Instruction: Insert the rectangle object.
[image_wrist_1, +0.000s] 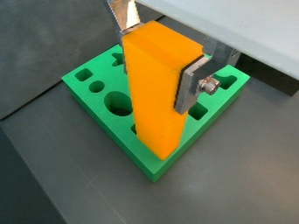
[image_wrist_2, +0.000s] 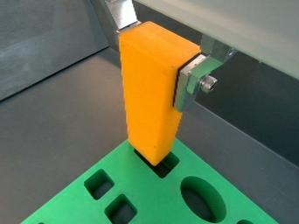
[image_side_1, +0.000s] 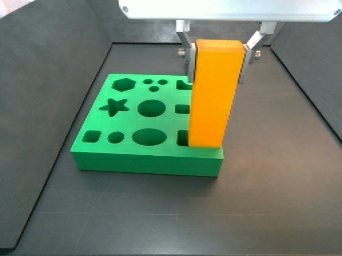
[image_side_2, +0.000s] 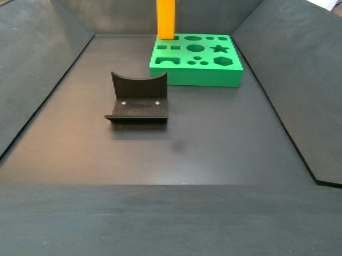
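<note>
Gripper: the gripper (image_wrist_1: 158, 45) is gripping the rectangle object (image_wrist_1: 160, 87) near its upper end, its silver fingers (image_wrist_1: 193, 83) pressing opposite faces, above the corner of the green board (image_wrist_1: 93, 107).
Rectangle object: it is standing upright, its lower end above the board, offset from a rectangular hole (image_wrist_2: 160, 163) at the board's corner; in a side view (image_side_1: 215, 90) all of its length is rising above the board.
Reason for hold: the high grip is apparently keeping the fingers clear of the board during lowering.
Green board: it is lying flat on the dark floor (image_side_2: 187, 150), its shaped holes empty.
Fixture: the fixture (image_side_2: 138, 99) is standing apart, unused.
Progress: insertion is looking not yet begun.
</note>
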